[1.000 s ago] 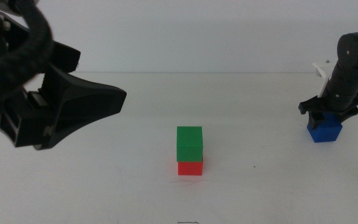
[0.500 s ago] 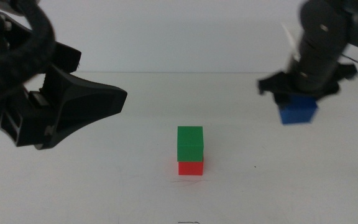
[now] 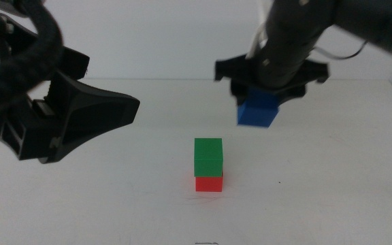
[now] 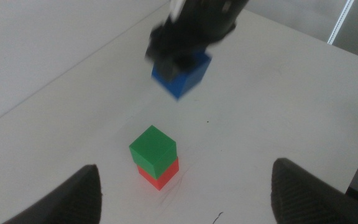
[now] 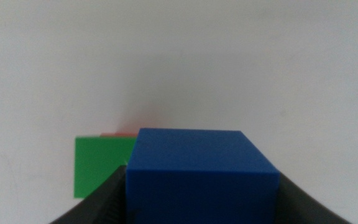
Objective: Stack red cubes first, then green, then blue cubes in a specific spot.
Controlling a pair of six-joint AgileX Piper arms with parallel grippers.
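The green cube sits squarely on the red cube in the middle of the white table. Above and to the right of that stack my right gripper is shut on the blue cube, which hangs clear of the tabletop. The right wrist view has the blue cube filling the space between the jaws, with the green cube and a sliver of red cube behind it. My left gripper is open, raised at the left; its view holds the green cube, red cube and blue cube.
The left arm's dark body bulks over the table's left side. The table's back edge meets a pale wall.
My right gripper has lifted the blue cube off the table at the right and carried it left and up, toward the green-on-red stack. The left arm has not moved.
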